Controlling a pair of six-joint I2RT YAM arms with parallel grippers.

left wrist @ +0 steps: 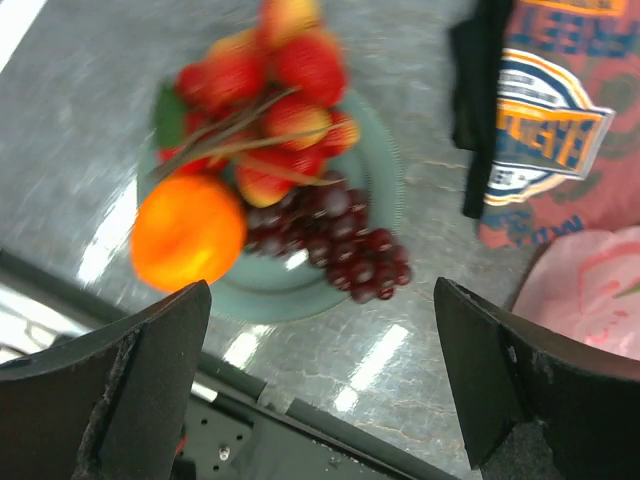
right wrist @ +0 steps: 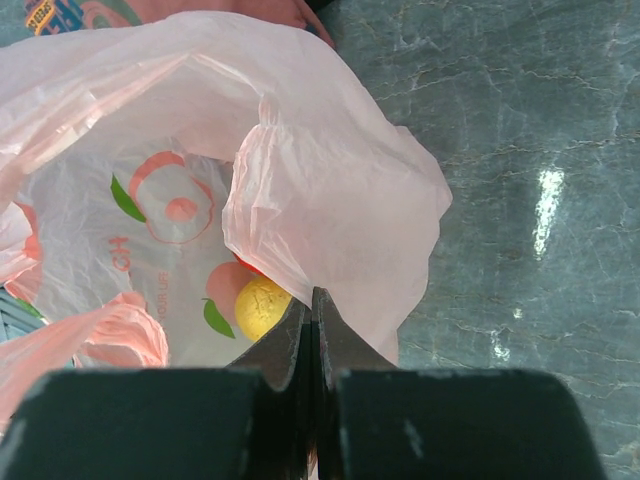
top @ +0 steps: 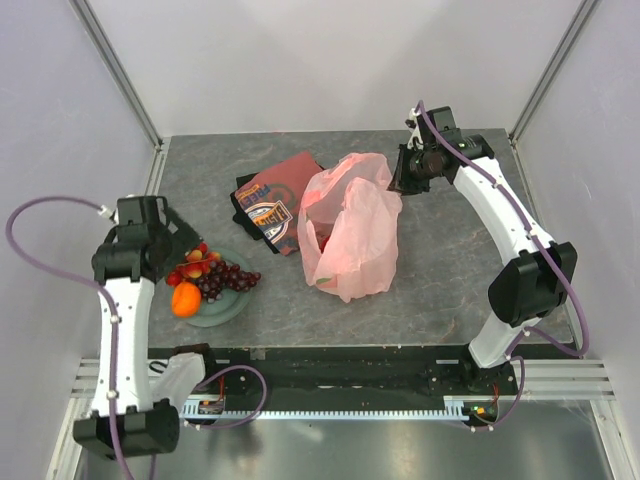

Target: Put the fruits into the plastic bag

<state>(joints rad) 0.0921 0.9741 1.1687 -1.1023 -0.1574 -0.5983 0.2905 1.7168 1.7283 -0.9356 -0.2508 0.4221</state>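
This is looking like a robotics lab cell rather than a home or a shop: plain white wall panels (top: 300, 60) are closing in the left, far and right sides of a grey stone-patterned tabletop (top: 430, 290), with bare aluminium posts (top: 115, 65) running up at the far corners. Two white and black robot arms, the left arm (top: 118, 330) and the right arm (top: 500, 215), are standing bolted to a black base rail (top: 340, 370) along the near edge. Purple cables (top: 9, 232) are looping loose from them above a slotted wiring duct (top: 340, 410).

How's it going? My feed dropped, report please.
Left gripper open by plate: orange, grapes, small apples on it. Right gripper shut on plastic bag rim, lemon inside. Red cloth beside bag, not blocking.
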